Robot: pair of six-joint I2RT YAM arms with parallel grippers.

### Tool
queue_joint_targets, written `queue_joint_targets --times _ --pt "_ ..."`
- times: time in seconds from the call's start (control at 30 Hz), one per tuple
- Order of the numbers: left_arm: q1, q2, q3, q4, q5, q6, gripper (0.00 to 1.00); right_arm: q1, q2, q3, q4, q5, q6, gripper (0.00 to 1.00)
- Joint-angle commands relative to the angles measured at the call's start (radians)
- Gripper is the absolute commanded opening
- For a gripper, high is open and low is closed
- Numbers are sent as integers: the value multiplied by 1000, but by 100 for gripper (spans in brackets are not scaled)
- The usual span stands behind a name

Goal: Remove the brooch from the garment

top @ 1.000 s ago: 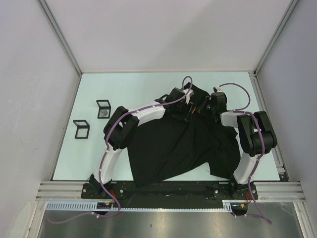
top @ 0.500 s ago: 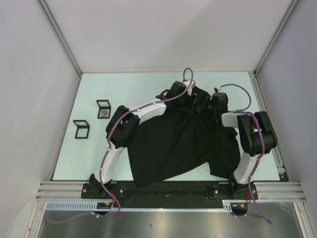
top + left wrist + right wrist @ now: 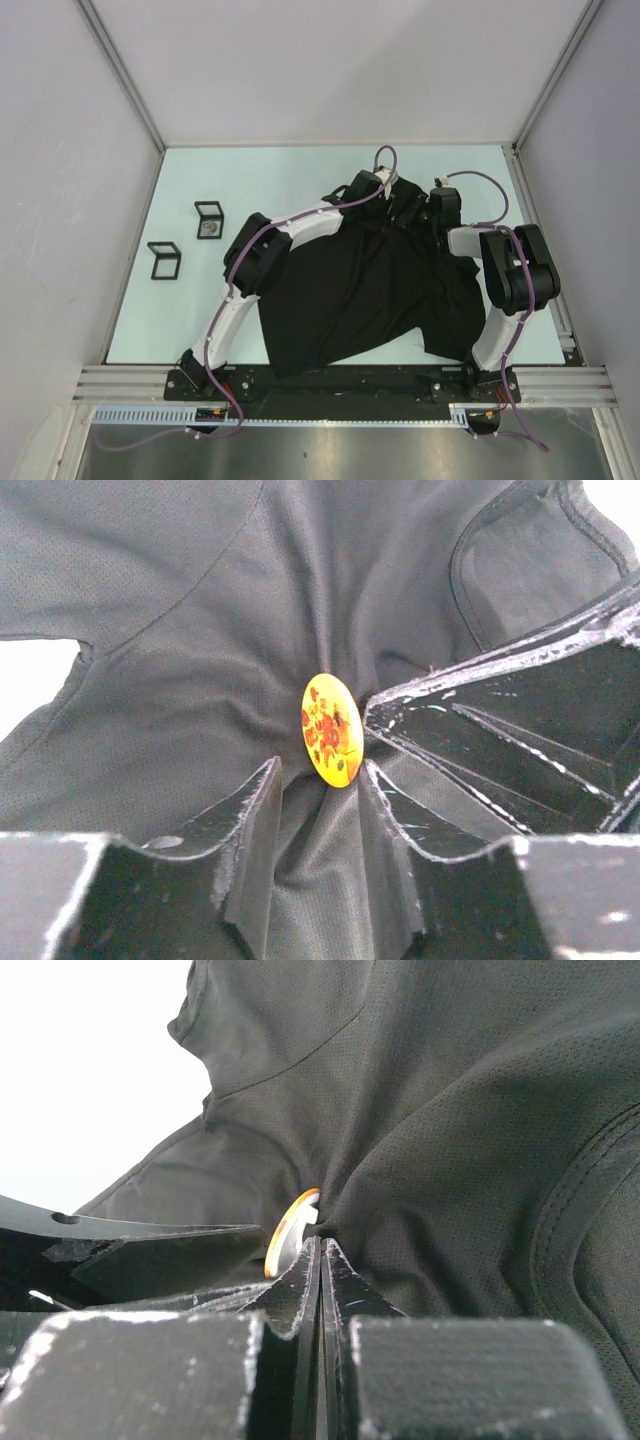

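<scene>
The garment (image 3: 350, 290), a black T-shirt, lies spread on the table, and both grippers meet at its far edge. The brooch (image 3: 332, 730) is a yellow oval with red flowers, pinned to bunched cloth (image 3: 180, 630). My left gripper (image 3: 320, 770) is open, with the brooch right at its fingertips and cloth between the fingers. My right gripper (image 3: 322, 1245) is shut, pinching the cloth (image 3: 480, 1110) right behind the brooch (image 3: 285, 1232), which shows edge-on. In the top view the left gripper (image 3: 390, 205) and right gripper (image 3: 415, 212) hide the brooch.
Two small black-framed boxes (image 3: 208, 220) (image 3: 163, 260) stand on the pale green table at the left. The right gripper's fingers (image 3: 480, 740) reach in beside the brooch in the left wrist view. A tiny white tag (image 3: 414, 341) shows at the shirt's near hem.
My left gripper has moved farther and to the right, closing in on the right gripper at the shirt's far edge. The right arm has barely moved.
</scene>
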Motion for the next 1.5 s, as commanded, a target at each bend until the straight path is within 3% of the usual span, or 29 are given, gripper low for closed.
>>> queue_joint_targets --times 0.0,0.27,0.47,0.77,0.87,0.97,1.33,1.47 --pt "-5 2 56 9 -23 13 39 5 -20 3 27 16 2 1" --pt "-5 -19 38 46 -20 -8 29 5 -6 6 60 9 -7 1" --pt "-5 -16 47 43 -17 -10 40 8 -9 5 51 21 -15 1" --pt "-5 -10 58 48 -16 -12 32 10 -12 6 40 38 -18 0" --pt "-5 -13 56 51 -16 -12 40 8 -6 8 37 39 -16 0" --pt "-5 -12 61 54 -16 -13 42 8 -3 12 33 36 -15 0" --pt "-5 2 77 49 -6 -12 23 10 6 21 25 38 -24 0" --pt "-5 18 99 26 3 -12 30 10 8 23 19 39 -21 0"
